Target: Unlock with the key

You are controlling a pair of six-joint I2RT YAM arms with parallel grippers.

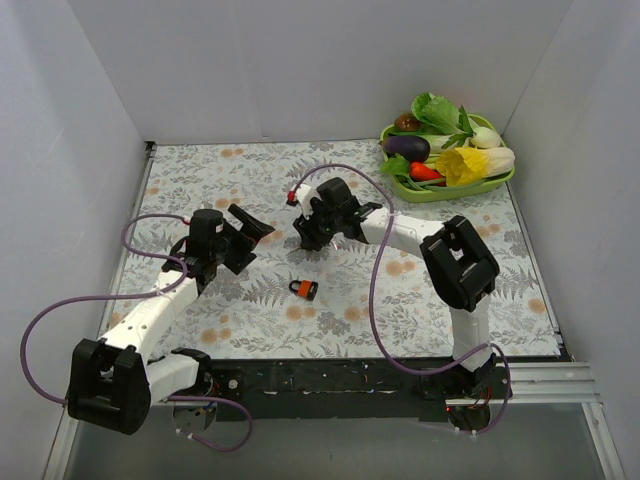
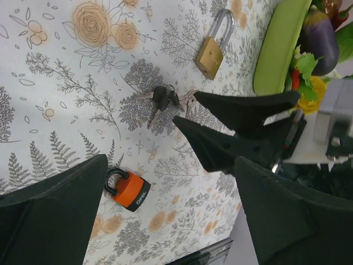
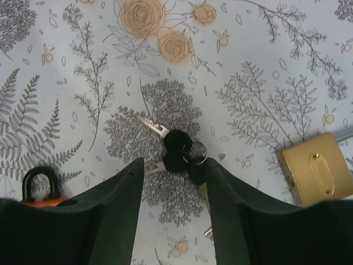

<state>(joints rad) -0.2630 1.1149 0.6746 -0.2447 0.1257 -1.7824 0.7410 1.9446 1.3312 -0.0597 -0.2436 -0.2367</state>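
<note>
Keys (image 3: pixel 176 152) on a small ring are lying flat on the flowered cloth (image 1: pixel 250 170), about the middle of the table. The right gripper (image 1: pixel 308 236) is hanging directly over them. Its fingers (image 3: pixel 118 199) are standing open, one on each side of the bunch, and are gripping nothing yet. The left gripper (image 1: pixel 252 228) is waiting to the left with its jaws spread wide, also holding nothing.

The brass padlock (image 2: pixel 211 52) is lying just beyond the keys, toward the green tray (image 1: pixel 450 190) at the far right. The orange padlock (image 1: pixel 304 290) is lying alone on the near side.

The bunch is looking light, thin and loose. The metal blades are probably going to slip on the cloth and swing from the ring when lifted. I am judging the black plastic heads to be the better place to pinch, because they are thicker and less slippery. The padlocks are looking heavy and stiff; the body is offering a firmer hold than the shackle. I cannot tell which lock these keys are fitting.
</note>
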